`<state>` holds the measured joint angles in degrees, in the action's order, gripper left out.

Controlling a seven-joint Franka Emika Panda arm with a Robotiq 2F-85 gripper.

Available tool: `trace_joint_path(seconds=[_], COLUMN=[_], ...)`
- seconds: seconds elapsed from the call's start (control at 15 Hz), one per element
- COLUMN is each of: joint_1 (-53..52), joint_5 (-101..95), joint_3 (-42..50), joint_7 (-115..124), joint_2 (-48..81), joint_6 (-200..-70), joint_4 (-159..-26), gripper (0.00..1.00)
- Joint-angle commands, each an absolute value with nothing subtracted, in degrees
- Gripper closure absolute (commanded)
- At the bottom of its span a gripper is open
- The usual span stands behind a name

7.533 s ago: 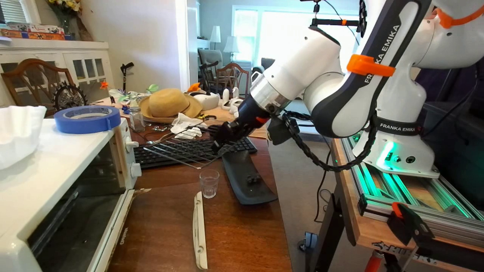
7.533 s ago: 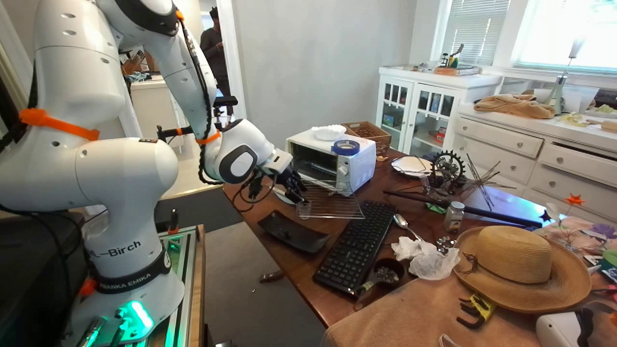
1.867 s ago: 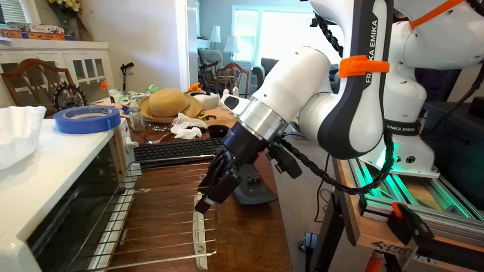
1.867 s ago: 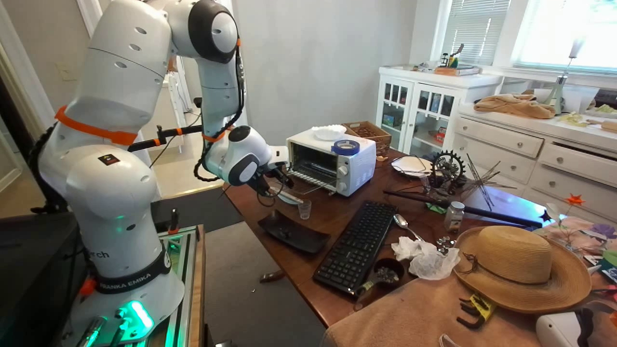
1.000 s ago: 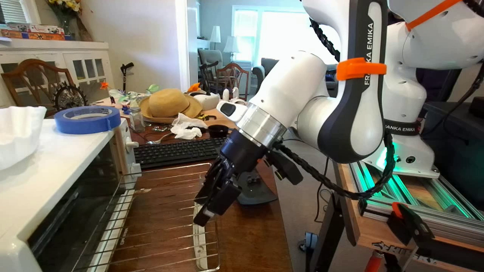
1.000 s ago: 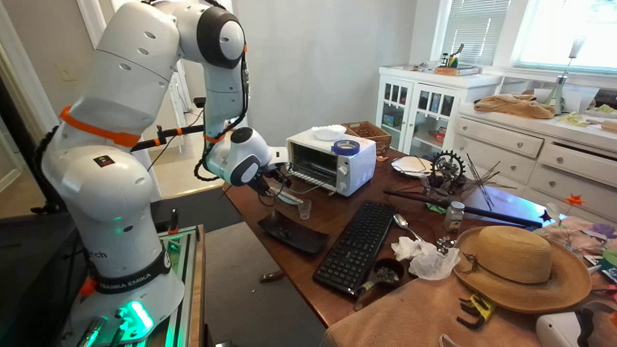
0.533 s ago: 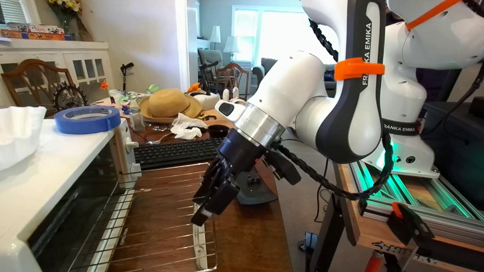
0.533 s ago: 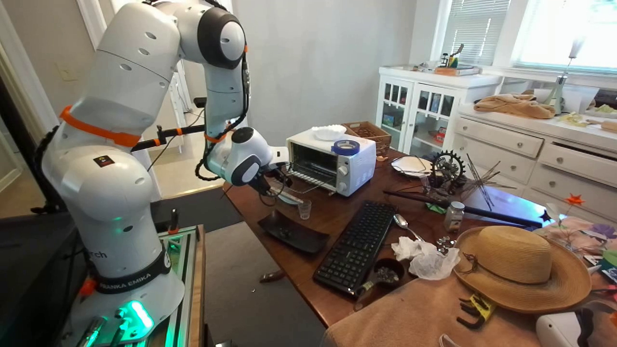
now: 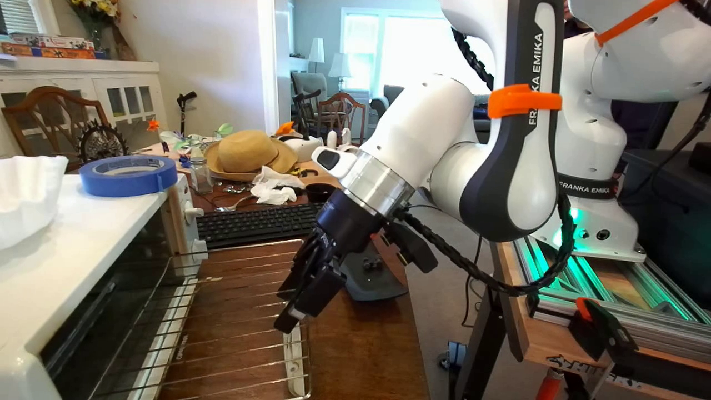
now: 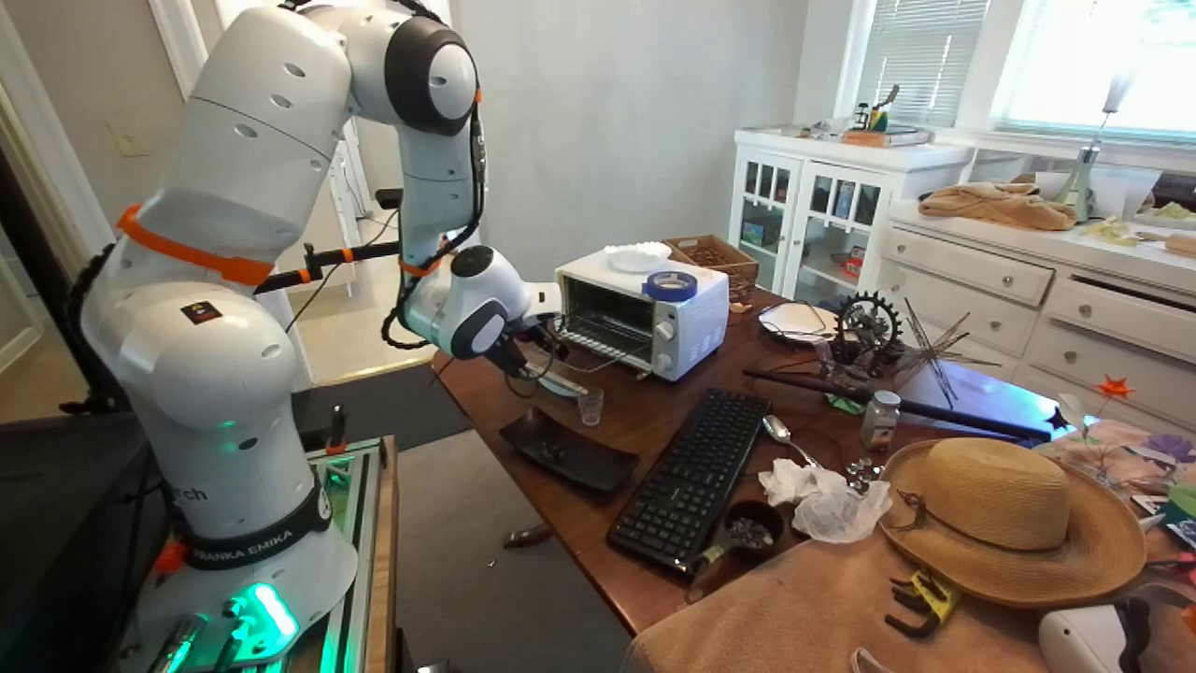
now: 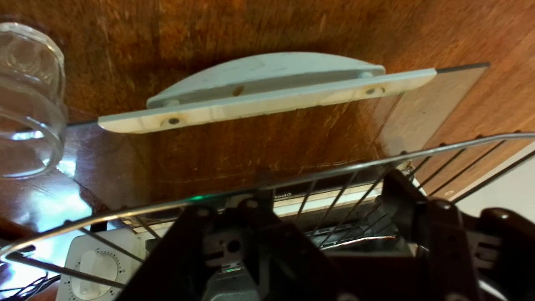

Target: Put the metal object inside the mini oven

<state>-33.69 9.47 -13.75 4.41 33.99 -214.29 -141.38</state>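
FRANKA EMIKA runs up my arm (image 9: 536, 78) in an exterior view, partly covered by an orange strap (image 9: 525, 101), and again around my base collar (image 9: 589, 188) in both exterior views; the letters "rch" show on my lower link (image 10: 215, 444), to the left in an exterior view. HUSKY stands on the edge of my workbench (image 9: 527, 347), crossed by a clamp (image 9: 602, 328). In the wrist view, the glass door (image 11: 271, 146) of the mini oven (image 10: 701, 327) carries an inverted word I read as "Chef", running behind my end effector (image 11: 326, 187); marks on the dial (image 11: 96, 265) are too blurred to make out.
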Motion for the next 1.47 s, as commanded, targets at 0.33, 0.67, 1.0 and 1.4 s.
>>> trace_joint_path(seconds=[0.33, 0.67, 1.0, 1.4], joint_1=[-31.77, -30.51, -30.67, -31.25], joint_5=[7.16, 5.06, 4.49, 3.71], joint_3=[-14.43, -14.54, -13.58, -12.31], joint_7=[3.17, 2.64, 0.79, -0.91], joint_2=[38.11, 39.17, 40.01, 43.75], joint_6=[-211.23, -209.91, -207.84, -203.50], joint_4=[-135.61, -132.68, -129.57, -123.05], gripper=[0.57, 0.57, 0.57, 0.57])
